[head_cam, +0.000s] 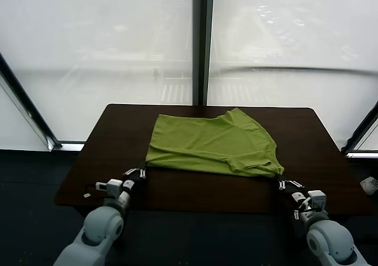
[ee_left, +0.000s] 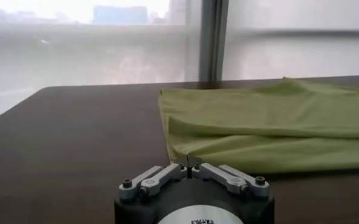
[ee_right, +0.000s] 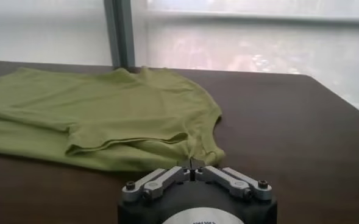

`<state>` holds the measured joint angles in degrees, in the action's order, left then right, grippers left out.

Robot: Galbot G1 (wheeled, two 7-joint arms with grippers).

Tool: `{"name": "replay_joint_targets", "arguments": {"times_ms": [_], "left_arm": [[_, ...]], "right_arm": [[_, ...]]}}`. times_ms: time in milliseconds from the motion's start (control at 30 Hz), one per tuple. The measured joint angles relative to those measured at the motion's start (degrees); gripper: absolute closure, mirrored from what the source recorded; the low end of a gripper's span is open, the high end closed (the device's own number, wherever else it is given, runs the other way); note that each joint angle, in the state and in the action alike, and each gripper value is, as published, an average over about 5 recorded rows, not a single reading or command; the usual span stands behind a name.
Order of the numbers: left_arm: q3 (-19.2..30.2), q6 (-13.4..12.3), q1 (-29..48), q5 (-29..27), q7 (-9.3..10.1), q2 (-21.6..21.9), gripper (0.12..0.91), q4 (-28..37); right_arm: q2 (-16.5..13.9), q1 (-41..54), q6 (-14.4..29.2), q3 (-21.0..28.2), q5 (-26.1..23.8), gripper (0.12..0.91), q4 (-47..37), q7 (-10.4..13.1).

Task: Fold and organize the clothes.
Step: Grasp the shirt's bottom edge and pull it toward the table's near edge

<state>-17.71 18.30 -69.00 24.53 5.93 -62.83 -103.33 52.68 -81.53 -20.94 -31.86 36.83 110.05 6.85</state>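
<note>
On the dark table, left hand and right hand each pinch a near corner of the T-shirt.

The T-shirt lies spread on the table, in its middle and toward the far half, with bare tabletop to its left, to its right and along the near edge. Its near layer is doubled over, the fold running left to right. The left gripper sits at the shirt's near-left corner, fingers pressed together on the hem there; the right gripper sits at the near-right corner, pinched on the cloth in the same way. Both arms reach in from the near side. Behind the table's far edge stand windows, a post between them.
</note>
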Motion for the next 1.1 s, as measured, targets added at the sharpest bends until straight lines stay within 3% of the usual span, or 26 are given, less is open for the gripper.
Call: {"name": "replay_joint_targets", "arguments": {"times_ms": [233, 800, 867, 967, 1033, 1100], "left_arm": [[-1.4, 0.2, -4.7, -0.4, 0.23, 2.7, 0.881, -4.2], [-5.6, 0.2, -17.9, -2.2, 0.47, 3.4, 0.880, -14.5], [-5.8, 0.3, -18.6, -2.2, 0.61, 3.3, 0.880, -15.1], [-6.1, 0.7, -19.4, -2.2, 1.20, 3.1, 0.855, -16.0], [-6.2, 1.1, -19.8, -2.2, 1.76, 2.9, 0.779, -16.5], [-6.4, 1.7, -20.1, -2.1, 2.48, 2.9, 0.654, -17.1]], "right_arm": [[-3.8, -3.2, -1.2, -0.6, 2.9, 0.885, 2.6, 0.7], [-9.6, -11.5, -3.7, -4.1, 8.6, 0.873, 7.4, 1.6], [-10.3, -12.2, -3.9, -4.5, 9.0, 0.825, 7.8, 1.5], [-10.9, -12.8, -4.2, -4.8, 9.3, 0.671, 8.2, 1.1], [-11.2, -13.1, -4.1, -5.0, 9.4, 0.539, 8.5, 0.7], [-11.5, -13.3, -4.0, -5.3, 9.4, 0.426, 8.9, 0.5]]}}
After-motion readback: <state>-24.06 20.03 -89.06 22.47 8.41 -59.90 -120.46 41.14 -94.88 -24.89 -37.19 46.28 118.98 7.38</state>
